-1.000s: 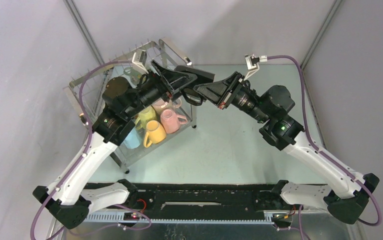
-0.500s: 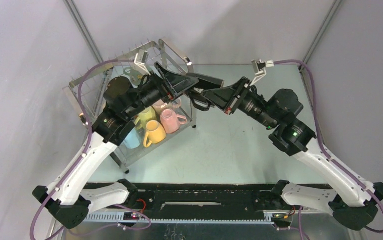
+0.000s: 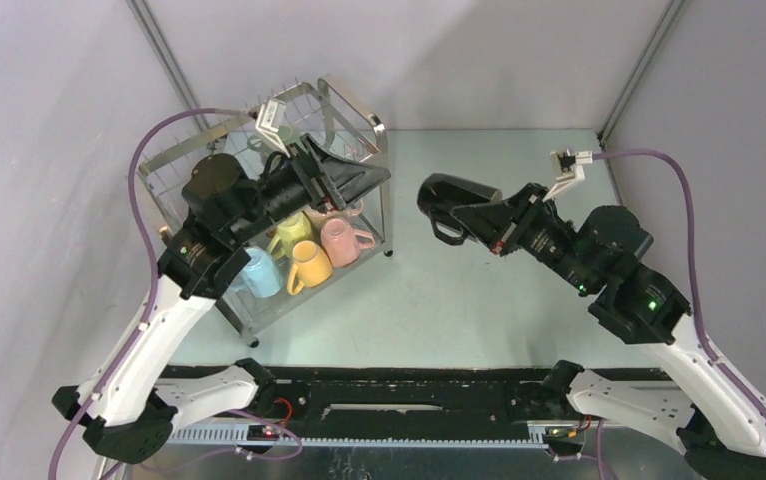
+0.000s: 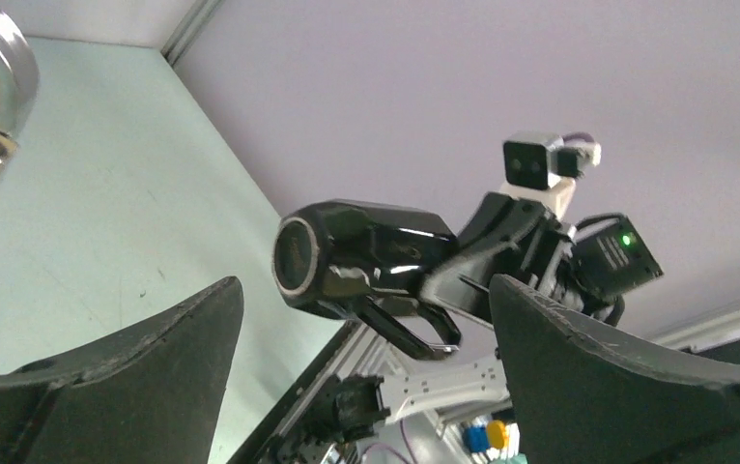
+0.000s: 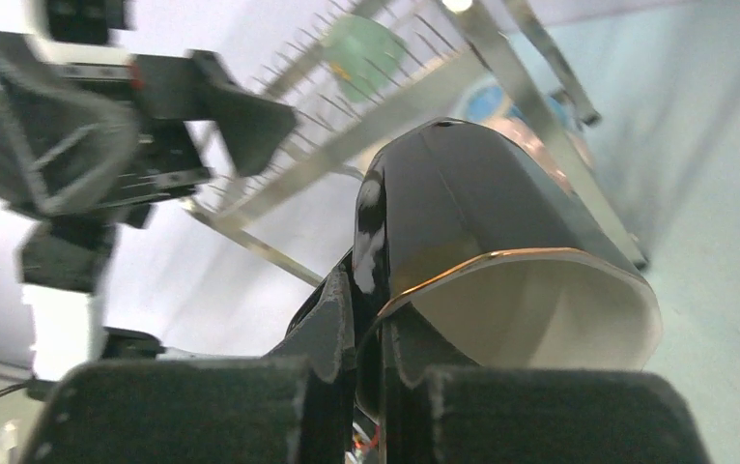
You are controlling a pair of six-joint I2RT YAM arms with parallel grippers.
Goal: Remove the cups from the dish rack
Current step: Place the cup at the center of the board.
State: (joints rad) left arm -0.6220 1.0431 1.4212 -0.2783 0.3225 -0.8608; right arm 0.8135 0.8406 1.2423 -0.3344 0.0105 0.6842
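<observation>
Right gripper [image 3: 487, 216] clamped on black mug [image 3: 447, 193] at its rim. Mug lies sideways in mid-air at frame centre, base pointing left, above bare table [image 3: 439, 300]. Left gripper [image 3: 364, 182] has jaws apart beside rack [image 3: 174, 160], nearer to racked cups [image 3: 309, 262], left of centre.

We find small glossy ceramic mugs [image 3: 339, 240] inside the shiny steel wire dish rack [image 3: 354, 100], far left. The black ceramic mug [image 3: 449, 195] hangs right of it.

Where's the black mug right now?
In the top view the black mug is center-right, clamped at its rim in the right gripper, over the table, just right of the dish rack.
</observation>
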